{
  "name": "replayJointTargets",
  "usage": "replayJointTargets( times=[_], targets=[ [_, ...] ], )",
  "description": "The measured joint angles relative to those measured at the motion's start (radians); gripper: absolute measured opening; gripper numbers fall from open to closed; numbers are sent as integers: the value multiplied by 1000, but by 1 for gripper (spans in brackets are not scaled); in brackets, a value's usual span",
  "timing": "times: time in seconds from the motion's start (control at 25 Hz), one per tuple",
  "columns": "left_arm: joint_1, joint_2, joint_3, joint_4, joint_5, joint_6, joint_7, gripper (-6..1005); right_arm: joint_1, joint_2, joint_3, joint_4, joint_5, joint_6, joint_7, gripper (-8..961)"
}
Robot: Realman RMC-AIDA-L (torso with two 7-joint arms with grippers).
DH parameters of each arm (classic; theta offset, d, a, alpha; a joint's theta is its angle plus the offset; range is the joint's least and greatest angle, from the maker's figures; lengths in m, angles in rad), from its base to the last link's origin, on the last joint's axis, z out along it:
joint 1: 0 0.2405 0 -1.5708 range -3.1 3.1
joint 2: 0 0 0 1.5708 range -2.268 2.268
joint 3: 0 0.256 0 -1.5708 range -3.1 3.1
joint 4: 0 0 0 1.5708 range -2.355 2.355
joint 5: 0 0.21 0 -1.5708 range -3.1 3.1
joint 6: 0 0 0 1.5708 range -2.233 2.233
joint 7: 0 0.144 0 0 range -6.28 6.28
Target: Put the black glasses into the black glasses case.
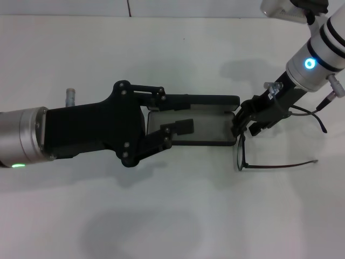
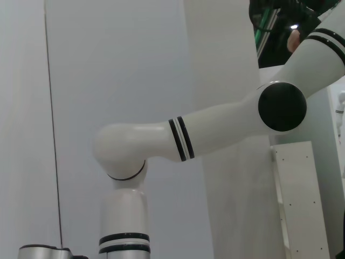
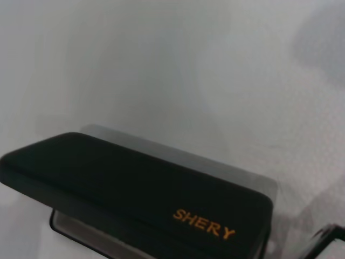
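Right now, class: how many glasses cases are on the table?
1. The black glasses case lies open mid-table between the left tool, which hovers above it, and the right tool by the black glasses.

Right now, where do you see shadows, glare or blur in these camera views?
Head view: soft shadows lie on the white table under both arms, and a blue light ring glows on the right arm. Right wrist view: the black glasses case lid is soft and blurred, though the orange lettering reads. Left wrist view: evenly lit, showing mostly the robot's arm and a wall.
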Motion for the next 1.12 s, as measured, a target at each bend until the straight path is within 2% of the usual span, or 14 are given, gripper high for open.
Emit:
replayJointTargets(
  times=[0.28, 0.52, 0.96, 1.08, 1.12],
  targets=[
    [3, 0, 0, -1, -1, 2, -4, 302, -27, 0, -63, -54, -2, 1, -10, 359],
    [10, 0, -1, -1, -9, 2, -6, 302, -105, 2, -110, -181, 7, -7, -17, 183],
    [9, -2, -5, -1, -15, 2, -25, 301, -159, 3, -120, -209, 9, -2, -85, 143],
    [7, -2, -11, -1, -16, 2, -47, 301, -198, 5, -167, -289, 9, -17, -104, 144],
    [5, -2, -13, -1, -17, 2, -55, 301, -244, 5, -194, -375, 10, -29, -102, 144]
  ],
)
